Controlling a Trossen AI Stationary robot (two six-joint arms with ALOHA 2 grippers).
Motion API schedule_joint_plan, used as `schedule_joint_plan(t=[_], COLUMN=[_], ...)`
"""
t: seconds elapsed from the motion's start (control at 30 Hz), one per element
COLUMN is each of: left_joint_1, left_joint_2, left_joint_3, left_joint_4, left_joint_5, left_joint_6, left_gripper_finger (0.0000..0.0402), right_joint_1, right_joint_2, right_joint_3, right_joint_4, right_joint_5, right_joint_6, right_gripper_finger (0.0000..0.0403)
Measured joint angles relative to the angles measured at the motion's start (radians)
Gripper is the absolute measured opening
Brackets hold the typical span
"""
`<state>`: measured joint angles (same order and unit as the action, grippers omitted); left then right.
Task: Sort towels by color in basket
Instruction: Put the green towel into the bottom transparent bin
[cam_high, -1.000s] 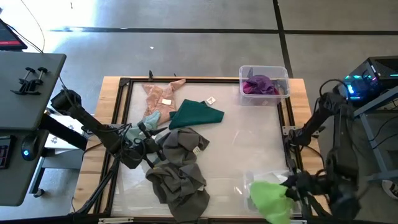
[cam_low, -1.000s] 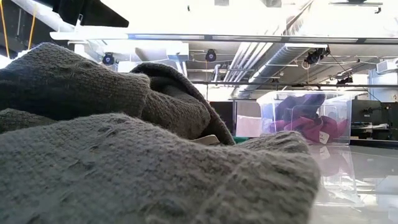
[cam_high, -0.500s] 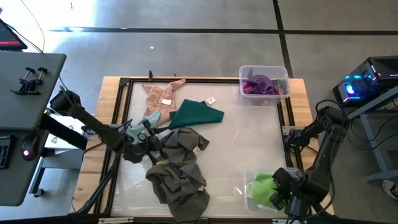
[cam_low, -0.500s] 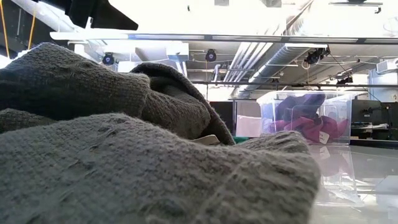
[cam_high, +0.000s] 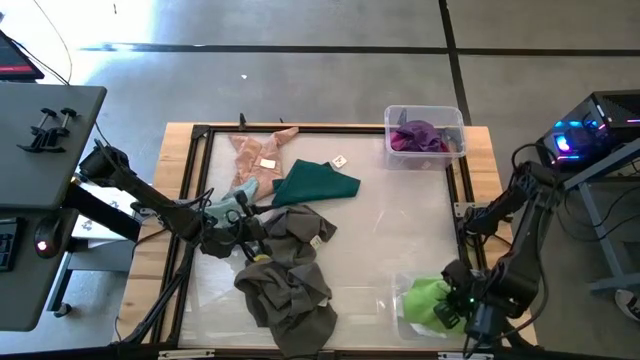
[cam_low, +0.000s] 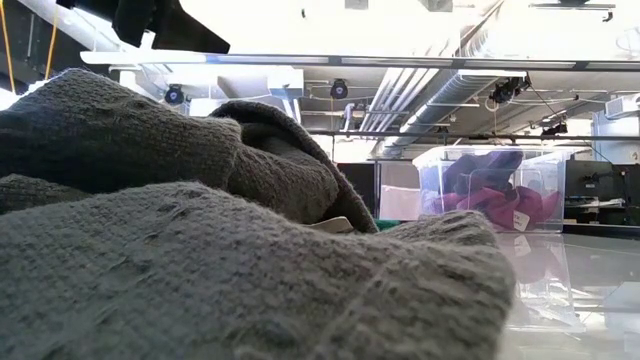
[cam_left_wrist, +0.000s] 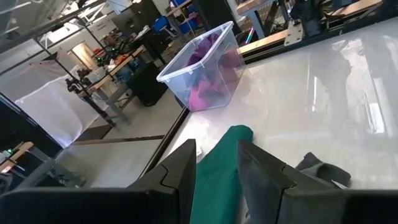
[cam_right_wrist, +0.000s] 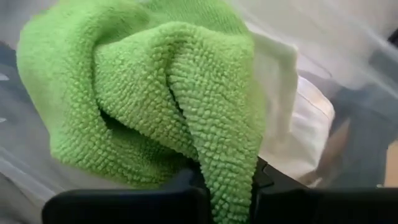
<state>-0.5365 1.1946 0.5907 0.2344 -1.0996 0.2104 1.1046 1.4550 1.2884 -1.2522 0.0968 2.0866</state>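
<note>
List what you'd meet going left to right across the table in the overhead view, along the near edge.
Left end effector → dark grey towels → lime green towel → right end effector, gripping that towel.

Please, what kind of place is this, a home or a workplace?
Most likely a robotics lab or workshop, not a home. The low view shows bare ceiling ducts, the left wrist view shows workbenches with equipment, and the floor around the table is plain concrete.

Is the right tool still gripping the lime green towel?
Yes, in the right wrist view the fuzzy lime green towel is pinched in the right tool, hanging over the clear plastic bin.
</note>
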Motion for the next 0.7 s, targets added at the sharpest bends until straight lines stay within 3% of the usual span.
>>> schedule_joint_plan(t=[0.17,0.47,0.57,0.7], left_joint_1=[0.0,0.001,0.005,0.014], left_joint_2=[0.0,0.0,0.0,0.0], left_joint_3=[0.0,0.0,0.0,0.0], left_joint_4=[-0.003,0.0,0.003,0.002], left_joint_5=[0.001,0.001,0.001,0.001], left_joint_6=[-0.026,-0.026,-0.026,-0.026], left_gripper_finger=[0.0105,0.0105,0.0105,0.0105], right_joint_1=[-0.008,-0.12,-0.146,-0.138], right_joint_2=[-0.004,-0.011,-0.011,-0.01], right_joint_3=[-0.01,-0.027,-0.005,0.041], right_joint_4=[-0.036,0.081,0.108,0.044], right_joint_5=[0.034,-0.03,-0.093,-0.094], right_joint_6=[-0.053,-0.278,-0.311,-0.245], right_gripper_finger=[0.0066,0.0213,0.0226,0.0205])
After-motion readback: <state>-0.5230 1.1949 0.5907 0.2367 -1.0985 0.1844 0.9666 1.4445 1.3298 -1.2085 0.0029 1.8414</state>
